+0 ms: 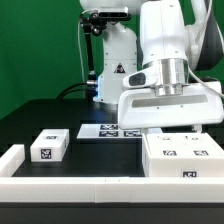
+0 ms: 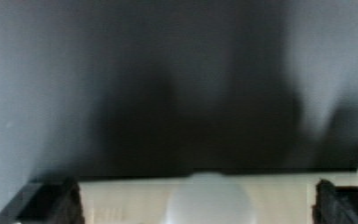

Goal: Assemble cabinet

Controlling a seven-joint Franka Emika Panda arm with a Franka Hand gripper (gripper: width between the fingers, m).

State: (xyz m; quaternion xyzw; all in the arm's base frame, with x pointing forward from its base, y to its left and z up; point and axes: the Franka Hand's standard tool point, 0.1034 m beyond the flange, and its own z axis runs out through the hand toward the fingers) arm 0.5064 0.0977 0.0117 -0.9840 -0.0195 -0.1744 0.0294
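- Exterior view: the cabinet box (image 1: 186, 157) stands on the black table (image 1: 40, 115), with square tags on its top and on its front face.
- The gripper (image 1: 170, 118) hangs low behind the cabinet box, close to the table. Its fingertips cannot be made out in this view.
- A small drawer block (image 1: 48, 147), also tagged, lies well apart from the cabinet box, toward the exterior view's left.
- The marker board (image 1: 108, 130) lies flat just behind the cabinet box's far-left corner.
- A long white rail (image 1: 70, 186) runs from beside the cabinet box's foot toward the exterior view's left.
- Wrist view: the two dark fingers (image 2: 48, 203) stand spread wide and pinch nothing.
- A pale surface (image 2: 158, 195) lies between them, too blurred to name.
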